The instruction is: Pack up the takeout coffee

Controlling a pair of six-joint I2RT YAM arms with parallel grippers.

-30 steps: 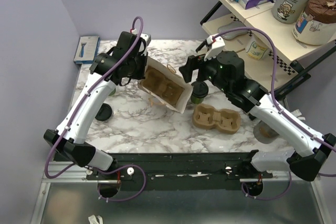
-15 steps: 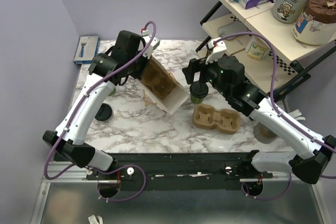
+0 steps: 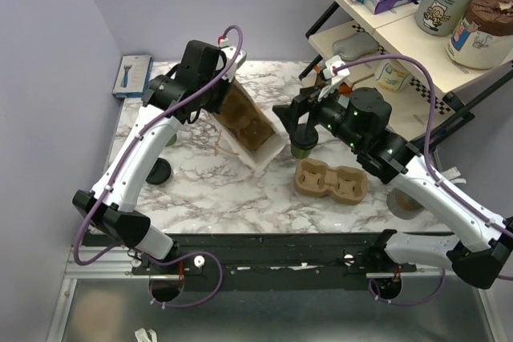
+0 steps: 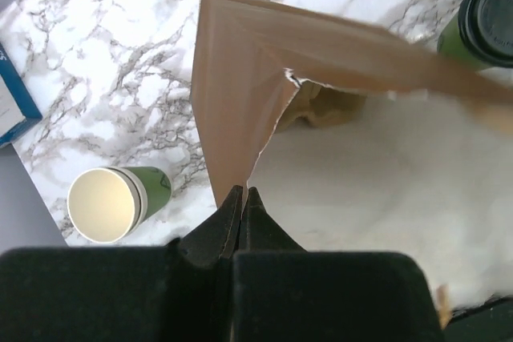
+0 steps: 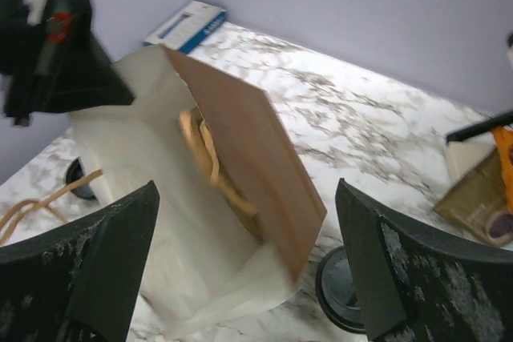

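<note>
We are taking the brown paper bag as our landmark. It is leaning tilted on the marble table, and its mouth is facing the right arm. The left tool is gripping the bag from the far-left side, its fingers pressed together on the torn edge of one brown wall. That grip is keeping the white inside open to view, and a brown moulded tray is showing inside in the right wrist view.

The takeout coffee, a dark-green cup with a black lid, is standing upright on the table just beside the bag's near-right corner, outside the bag. The right tool is hovering over the coffee on that same side of the bag. Its fingers are standing wide apart, and we are seeing the lid low down between them. We cannot tell whether either finger is touching the cup.

A brown moulded cup tray is lying to the near right of the bag. An open green cup is standing to the bag's left, and a blue box is lying well beyond the bag's far-left side.
</note>
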